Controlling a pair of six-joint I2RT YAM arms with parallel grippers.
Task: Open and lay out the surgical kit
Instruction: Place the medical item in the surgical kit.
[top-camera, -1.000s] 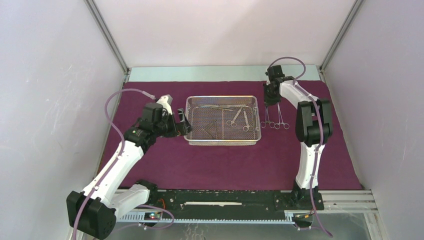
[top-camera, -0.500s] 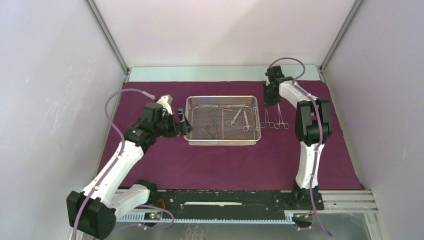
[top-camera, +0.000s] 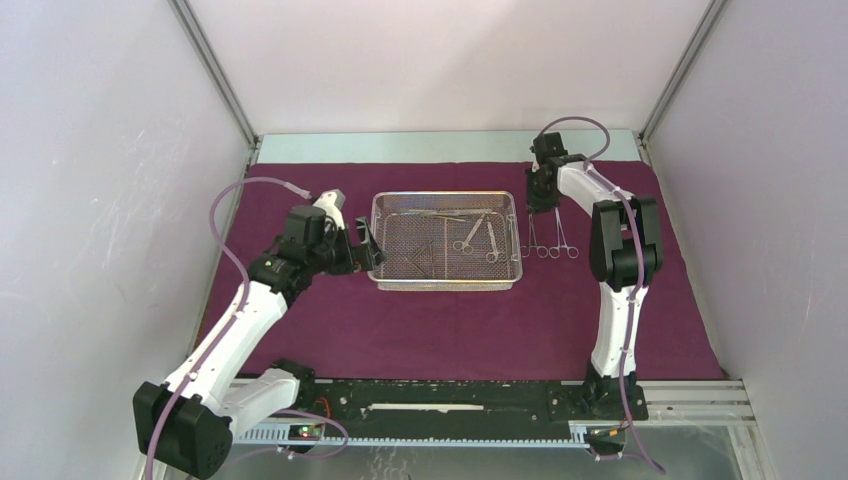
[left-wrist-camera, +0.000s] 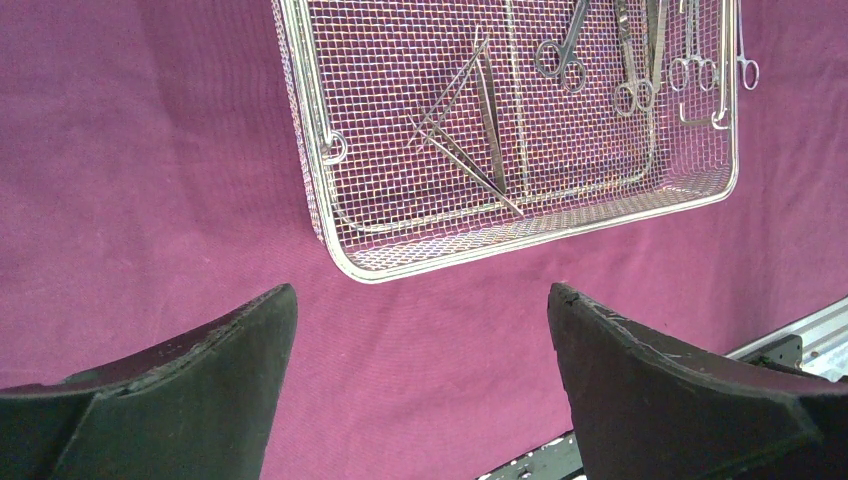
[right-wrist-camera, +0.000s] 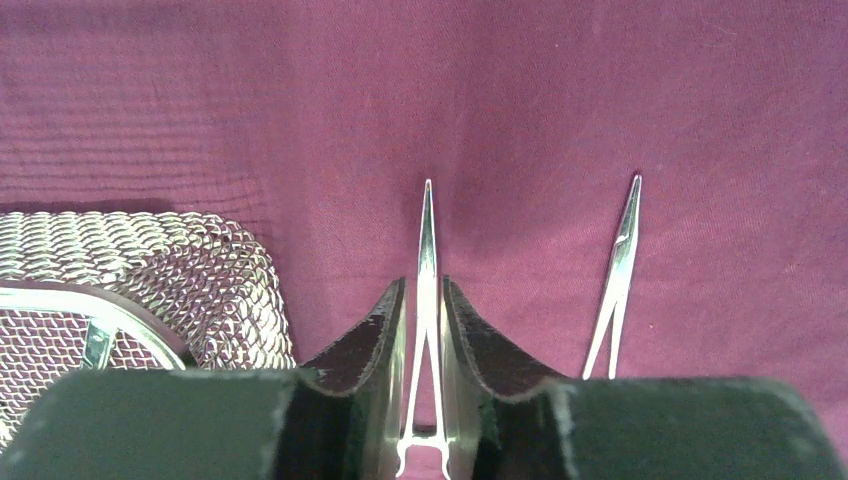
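Observation:
The maroon cloth (top-camera: 450, 330) lies spread flat with the silver wire-mesh tray (top-camera: 445, 284) on it. Ring-handled scissors (top-camera: 470, 236) and tweezers (top-camera: 420, 258) lie in the tray. Slim steel clamps (top-camera: 548, 238) lie side by side on the cloth just right of the tray. My right gripper (top-camera: 543, 200) sits low over them. In the right wrist view its jaws (right-wrist-camera: 425, 290) flank one clamp (right-wrist-camera: 428, 225) with a thin gap on each side, and another clamp (right-wrist-camera: 620, 262) lies to the right. My left gripper (left-wrist-camera: 420, 295) hovers wide open and empty, left of the tray (left-wrist-camera: 330, 240).
The tray's mesh corner (right-wrist-camera: 200, 280) is close to the left of my right gripper. A pale strip of bare table (top-camera: 440, 146) runs behind the cloth. White walls close in both sides. The black base rail (top-camera: 440, 400) lies along the near edge.
My right gripper's jaws have eased apart around the clamp on the cloth. The left arm has not moved.

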